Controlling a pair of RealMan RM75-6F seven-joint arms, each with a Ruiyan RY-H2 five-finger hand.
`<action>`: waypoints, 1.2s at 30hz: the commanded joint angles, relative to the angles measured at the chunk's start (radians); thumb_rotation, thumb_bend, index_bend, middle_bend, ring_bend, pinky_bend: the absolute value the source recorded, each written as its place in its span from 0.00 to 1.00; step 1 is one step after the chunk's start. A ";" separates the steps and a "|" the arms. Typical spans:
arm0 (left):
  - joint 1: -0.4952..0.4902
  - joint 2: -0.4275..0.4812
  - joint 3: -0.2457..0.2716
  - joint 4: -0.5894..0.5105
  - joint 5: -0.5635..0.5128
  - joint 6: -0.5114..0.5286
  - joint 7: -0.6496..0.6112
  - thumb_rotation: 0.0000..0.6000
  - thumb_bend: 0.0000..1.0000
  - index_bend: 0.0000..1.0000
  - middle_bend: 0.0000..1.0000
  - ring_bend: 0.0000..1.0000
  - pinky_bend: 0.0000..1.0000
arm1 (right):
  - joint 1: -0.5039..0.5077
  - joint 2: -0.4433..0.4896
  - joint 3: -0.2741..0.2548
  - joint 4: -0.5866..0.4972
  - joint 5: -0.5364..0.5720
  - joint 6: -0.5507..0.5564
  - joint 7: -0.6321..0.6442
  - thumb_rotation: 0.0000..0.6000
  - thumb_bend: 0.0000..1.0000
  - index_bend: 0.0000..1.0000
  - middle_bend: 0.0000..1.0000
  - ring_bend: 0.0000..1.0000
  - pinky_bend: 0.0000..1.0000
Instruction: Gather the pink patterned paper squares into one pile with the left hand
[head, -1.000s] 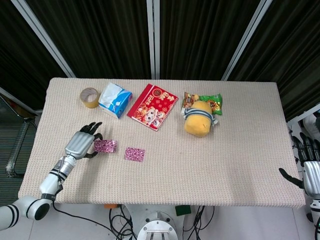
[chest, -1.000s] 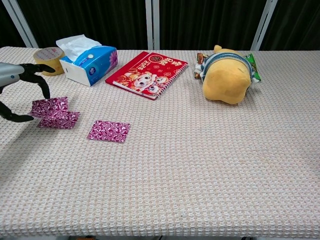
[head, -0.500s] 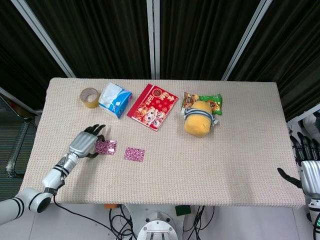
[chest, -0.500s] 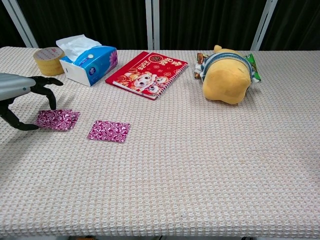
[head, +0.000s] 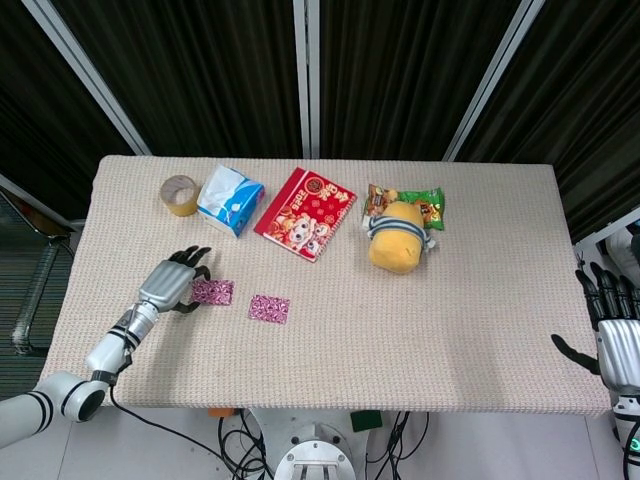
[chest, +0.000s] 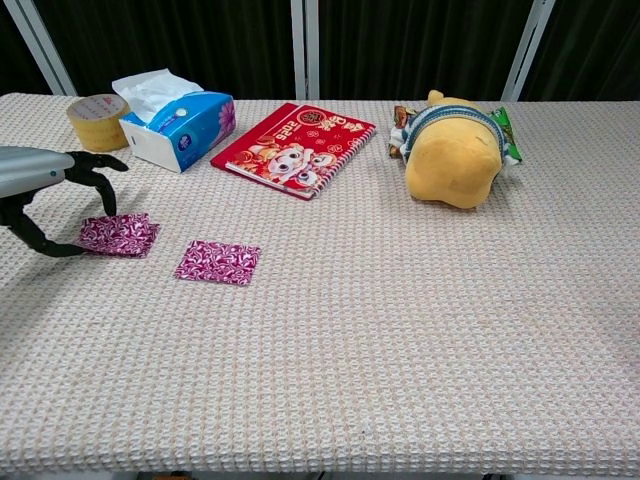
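Observation:
Two pink patterned paper squares lie stacked, slightly askew, as a small pile (head: 212, 291) (chest: 118, 234) on the left of the table. A third pink square (head: 269, 308) (chest: 218, 262) lies flat a short way to the right of the pile, apart from it. My left hand (head: 172, 282) (chest: 40, 185) hovers at the pile's left edge. Its fingers (chest: 100, 190) arch over the pile's far corner, its thumb reaches toward the near corner, and the top square is still tilted up at the fingers. My right hand (head: 617, 330) hangs off the table's right edge with fingers spread and empty.
Along the back stand a tape roll (head: 180, 194), a blue tissue box (head: 229, 199), a red picture book (head: 305, 213), and a yellow plush toy (head: 396, 235) lying on snack packets (head: 428, 205). The woven beige tablecloth (head: 420, 330) covers the table.
One second ago my left hand held a pink square raised above the other. That square now lies on it, and the hand has dropped.

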 joint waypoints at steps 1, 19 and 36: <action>-0.002 -0.002 0.001 0.001 -0.005 -0.007 0.005 1.00 0.21 0.35 0.04 0.00 0.14 | 0.000 -0.002 0.000 0.004 0.003 -0.003 0.002 1.00 0.33 0.00 0.00 0.00 0.00; 0.002 -0.005 0.009 0.004 0.001 0.000 0.003 1.00 0.21 0.28 0.05 0.00 0.14 | 0.000 -0.006 0.002 0.017 0.004 0.002 0.012 1.00 0.33 0.00 0.00 0.00 0.00; 0.014 0.034 0.013 -0.192 0.063 0.100 0.101 1.00 0.21 0.23 0.05 0.00 0.14 | -0.003 -0.001 0.024 0.030 0.024 0.020 0.054 1.00 0.33 0.00 0.00 0.00 0.00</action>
